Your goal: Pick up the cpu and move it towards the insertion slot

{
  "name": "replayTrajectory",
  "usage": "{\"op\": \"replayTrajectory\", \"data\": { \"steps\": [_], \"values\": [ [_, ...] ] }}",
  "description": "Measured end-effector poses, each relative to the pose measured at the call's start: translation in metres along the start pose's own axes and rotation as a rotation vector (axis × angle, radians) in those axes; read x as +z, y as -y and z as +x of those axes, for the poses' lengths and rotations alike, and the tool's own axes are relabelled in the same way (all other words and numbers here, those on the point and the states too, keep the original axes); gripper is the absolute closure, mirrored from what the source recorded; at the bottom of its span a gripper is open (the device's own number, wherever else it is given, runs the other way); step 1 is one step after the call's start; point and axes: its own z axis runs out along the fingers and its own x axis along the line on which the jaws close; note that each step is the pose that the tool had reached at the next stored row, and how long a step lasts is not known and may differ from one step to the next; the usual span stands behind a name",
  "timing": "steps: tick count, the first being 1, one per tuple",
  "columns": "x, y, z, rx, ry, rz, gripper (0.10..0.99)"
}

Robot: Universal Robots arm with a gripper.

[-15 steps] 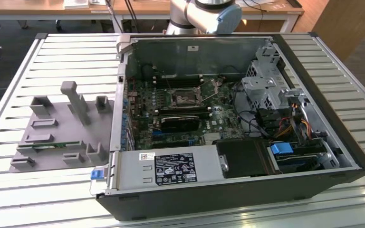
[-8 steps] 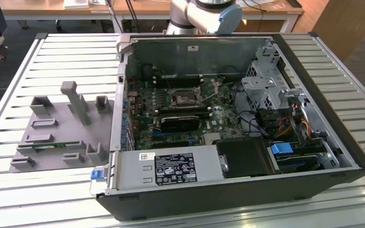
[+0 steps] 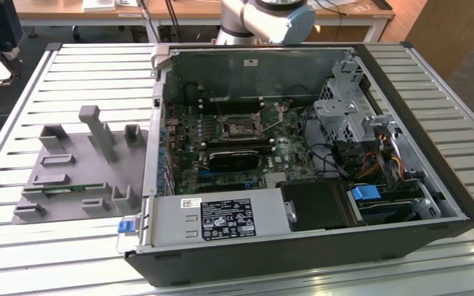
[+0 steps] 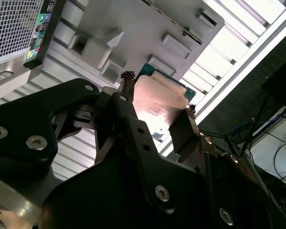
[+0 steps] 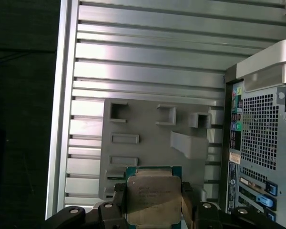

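The jaws are closed on the cpu (image 5: 154, 198), which is pinched by two opposite edges between the dark fingertips (image 5: 118, 196). In the first wrist view, the chip is seen lying flat with its silvery metal top turned up towards the camera and a green rim showing around it. Being square, it has no long axis; its edges run square to the edges of the grey holder plate (image 5: 148, 124) behind it. In the second wrist view the cpu (image 4: 157, 102) is seen at a slant, gripped at both sides. It appears to be held clear of the plate, though the gap cannot be made out for certain.

The holder plate (image 3: 81, 166) rests on the slatted metal tabletop (image 3: 81, 74). Raised blocks and shallow pockets are formed in it, and a narrow green strip (image 3: 64, 191) lies in one pocket.

Just beside the plate, on the exterior view's right, an open computer case (image 3: 303, 259) lies on its side. A circuit board (image 3: 291, 154) is mounted in it, and the insertion slot (image 3: 239, 127) sits on that board, its metal frame around a dark centre. A black heatsink (image 3: 230, 161) stands just beside the slot, and a grey power supply box (image 3: 220, 219) fills the near edge of the case. The slot is well apart from the holder plate.
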Motion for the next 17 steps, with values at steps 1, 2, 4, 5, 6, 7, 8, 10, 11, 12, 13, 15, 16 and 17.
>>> {"op": "replayTrajectory", "data": {
  "steps": [1, 2, 4, 5, 6, 7, 8, 10, 11, 12, 13, 15, 16, 17],
  "values": [
    [0.0002, 0.0001, -0.0025, 0.000, 0.0000, 0.000, 0.545],
    [0.0004, 0.0003, -0.0053, 0.000, 0.0001, 0.000, 0.545],
    [0.0007, 0.0005, -0.0104, 0.000, 0.0001, 0.000, 0.545],
    [0.0009, 0.0006, -0.0128, 0.000, 0.0001, 0.000, 0.545],
    [0.0010, 0.0008, -0.0153, 0.000, 0.0001, 0.000, 0.545],
    [0.0011, 0.0009, -0.0177, 0.000, -0.0001, 0.000, 0.545],
    [0.0013, 0.0010, -0.0201, 0.000, 0.0001, 0.000, 0.545],
    [0.0016, 0.0012, -0.0248, 0.000, 0.0000, 0.000, 0.545],
    [0.0018, 0.0013, -0.0274, 0.000, 0.0002, 0.000, 0.545],
    [0.0019, 0.0014, -0.0297, 0.000, 0.0001, 0.000, 0.545],
    [0.0021, 0.0016, -0.0321, 0.000, 0.0001, 0.000, 0.545],
    [0.0023, 0.0018, -0.0369, 0.000, 0.0000, 0.000, 0.545],
    [0.0025, 0.0019, -0.0393, 0.000, 0.0001, 0.000, 0.545],
    [0.0027, 0.0020, -0.0418, 0.000, 0.0001, 0.000, 0.545]
  ]
}}
